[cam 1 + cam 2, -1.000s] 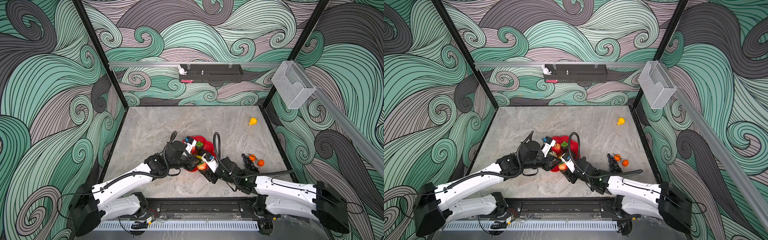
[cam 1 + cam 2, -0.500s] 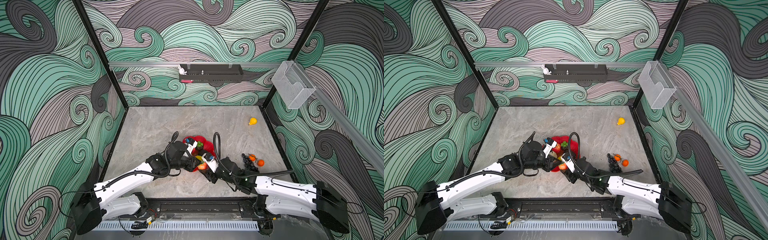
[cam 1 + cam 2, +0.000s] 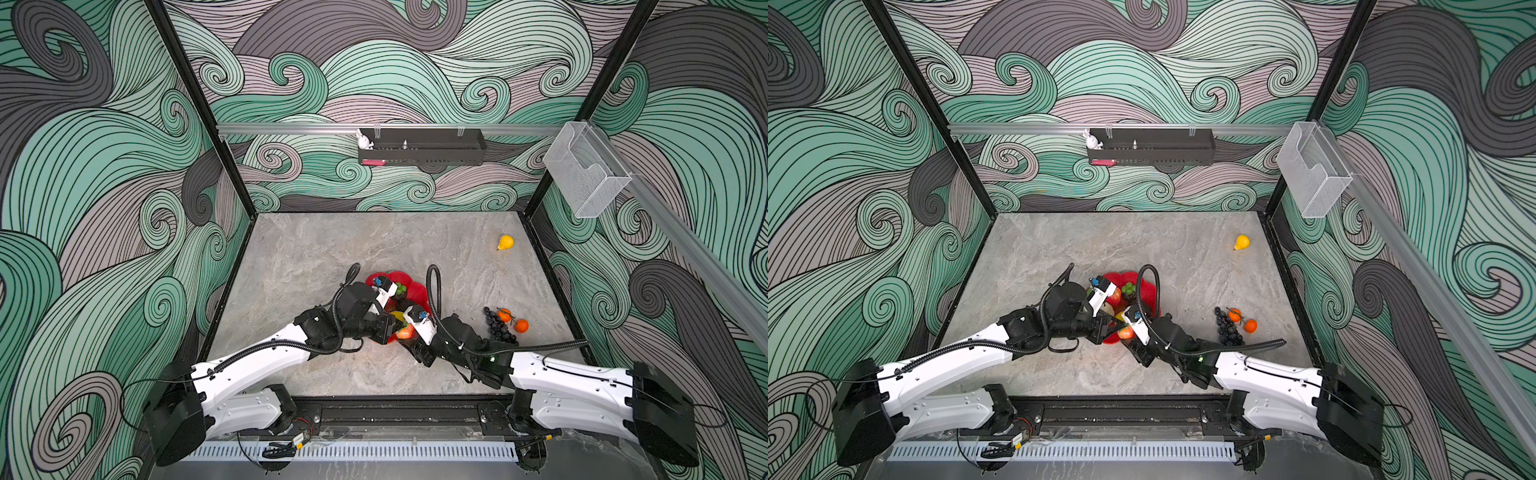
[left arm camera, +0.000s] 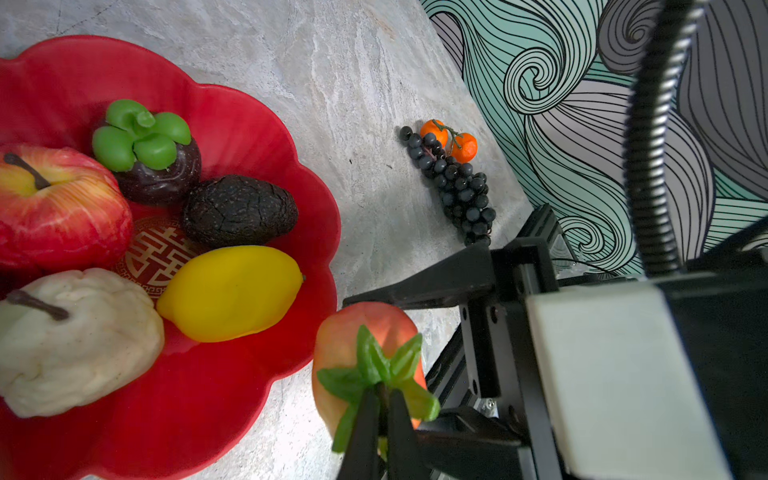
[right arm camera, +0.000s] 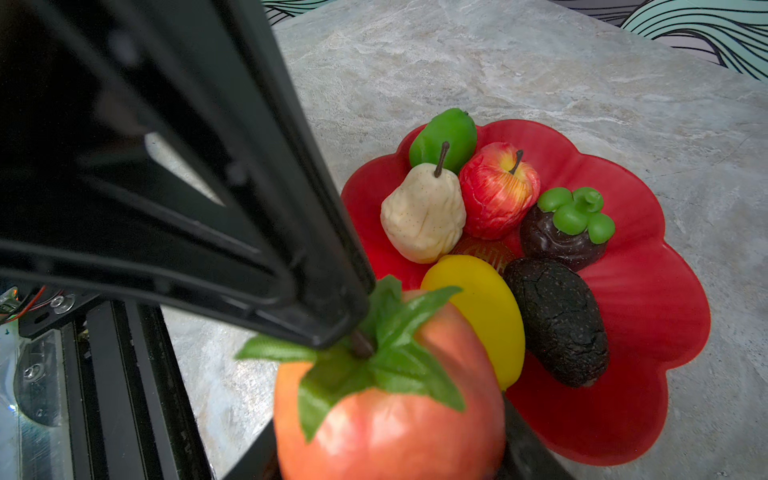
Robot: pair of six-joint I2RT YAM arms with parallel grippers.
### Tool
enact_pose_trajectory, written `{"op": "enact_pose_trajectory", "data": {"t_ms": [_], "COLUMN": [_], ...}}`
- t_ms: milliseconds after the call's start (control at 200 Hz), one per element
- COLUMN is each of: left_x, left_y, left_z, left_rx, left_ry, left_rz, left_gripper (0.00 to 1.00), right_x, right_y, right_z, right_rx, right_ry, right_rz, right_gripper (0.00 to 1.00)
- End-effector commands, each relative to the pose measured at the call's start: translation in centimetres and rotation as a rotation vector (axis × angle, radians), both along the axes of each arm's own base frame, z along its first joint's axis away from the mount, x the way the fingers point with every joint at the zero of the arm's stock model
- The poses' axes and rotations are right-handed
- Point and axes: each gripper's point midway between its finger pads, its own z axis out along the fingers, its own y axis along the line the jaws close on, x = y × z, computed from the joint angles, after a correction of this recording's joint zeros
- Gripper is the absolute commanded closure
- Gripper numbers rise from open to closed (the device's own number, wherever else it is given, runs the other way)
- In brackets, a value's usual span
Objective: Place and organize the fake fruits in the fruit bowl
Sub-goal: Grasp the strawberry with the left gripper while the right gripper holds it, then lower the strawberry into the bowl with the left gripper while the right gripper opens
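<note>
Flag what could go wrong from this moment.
1. The left pincer pinches only the thin stem and leaves of the peach-coloured plastic fruit; if the right pincer lets go, it may slip or swing.
2. The fruit hangs at the rim of the glossy red flower-shaped bowl; dropped, it could roll onto the table.

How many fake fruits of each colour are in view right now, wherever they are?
Yellow: 2 (lemon, yellow pear)
Orange: 2 (tiny oranges)
Dark: 3 (mangosteen, avocado, grape bunch)
Green: 1 (green fruit)
Beige: 1 (beige pear)
Red: 1 (apple)
Orange-pink: 1 (peach)
Total: 11
</note>
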Motion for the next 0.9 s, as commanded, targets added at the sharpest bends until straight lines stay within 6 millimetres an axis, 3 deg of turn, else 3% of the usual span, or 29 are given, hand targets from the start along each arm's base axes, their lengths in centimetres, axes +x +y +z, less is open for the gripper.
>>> {"op": "enact_pose_trajectory", "data": {"t_ms": [0,165,345,530,741,896], "left_x": [0.2,0.5,1.5,2.8,2.4,2.5], "left_y": [-0.5,0.7,4.3,9.1,8.5,7.8], "left_z": [1.7,2.1,1.1,-0.6,-1.0,-2.3], "left_rx": [-0.026,-0.024,0.068,0.133,0.022,0.038], "left_ry": [-0.029,-0.057,-0.106,-0.106,-0.026,0.013], "left_rz": [-0.011,0.049,0.203,0.466,0.52,0.531], "left_gripper": [1.0,1.0,1.0,1.0,1.0,1.0], "right_x": [0.5,0.6,-0.7,0.6,1.1,1.2], "right_y": [0.1,-0.7,-1.5,-3.1,-3.5,-3.4], "right_z": [0.9,1.3,2.5,2.5,2.1,2.0], "right_rx": [0.013,0.005,0.051,0.06,0.065,0.061], "right_ry": [-0.026,-0.05,-0.076,-0.09,-0.085,-0.078], "right_rz": [-0.023,-0.037,0.015,-0.077,-0.105,-0.109], "right_gripper": [0.46,0.26,0.03,0.01,0.0,0.0]}}
